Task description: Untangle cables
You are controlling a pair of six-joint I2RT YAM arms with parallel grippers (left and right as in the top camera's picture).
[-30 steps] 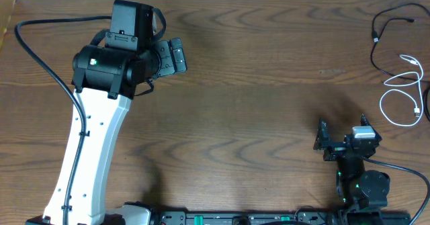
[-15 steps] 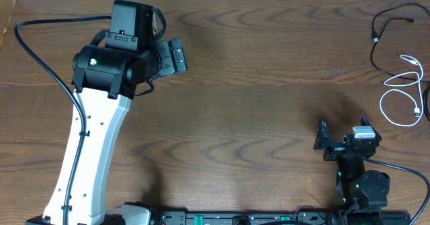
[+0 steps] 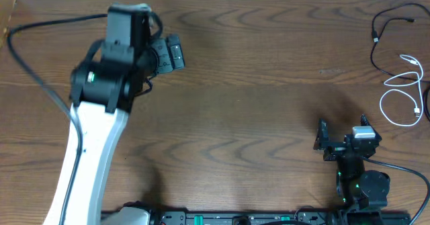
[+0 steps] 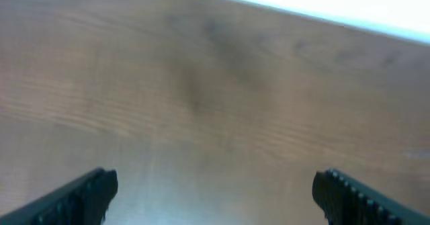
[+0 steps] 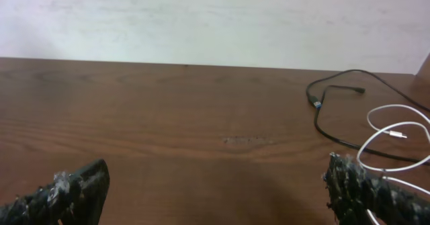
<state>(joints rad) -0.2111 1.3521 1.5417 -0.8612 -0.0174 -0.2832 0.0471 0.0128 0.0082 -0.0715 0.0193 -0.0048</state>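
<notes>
At the near edge of the bench [image 3: 255,84], toward five o'clock in the overhead view, our right hand [image 3: 320,136] sits low by its base with its fingers spread wide and nothing between them.

From that hand the cables lie at about one to two o'clock, near but not touching. First comes the white cable [image 3: 382,108], curled in a loose loop by the bench's three o'clock edge. Beyond it is the black cable [image 3: 373,56], which bends away toward the far corner. Together they string out roughly along the twelve-to-six line, so we judge a forward reach swung to the right would meet the white loop first.

Farther off, at ten o'clock on the bench, our left hand [image 3: 173,52] is likewise spread wide and holds nothing. It is well apart from both cords, with bare wood across the middle, so we count the right arm as much the nearer.

Some things we cannot settle. The black cord runs off the overhead frame at three o'clock, so its end there is cut off. The two cords seem to cross near that edge, but we cannot tell which lies on top. The left wrist view is blurred and shows only wood grain, the hand's fingers and a white area beyond the bench, with no cord in it.
</notes>
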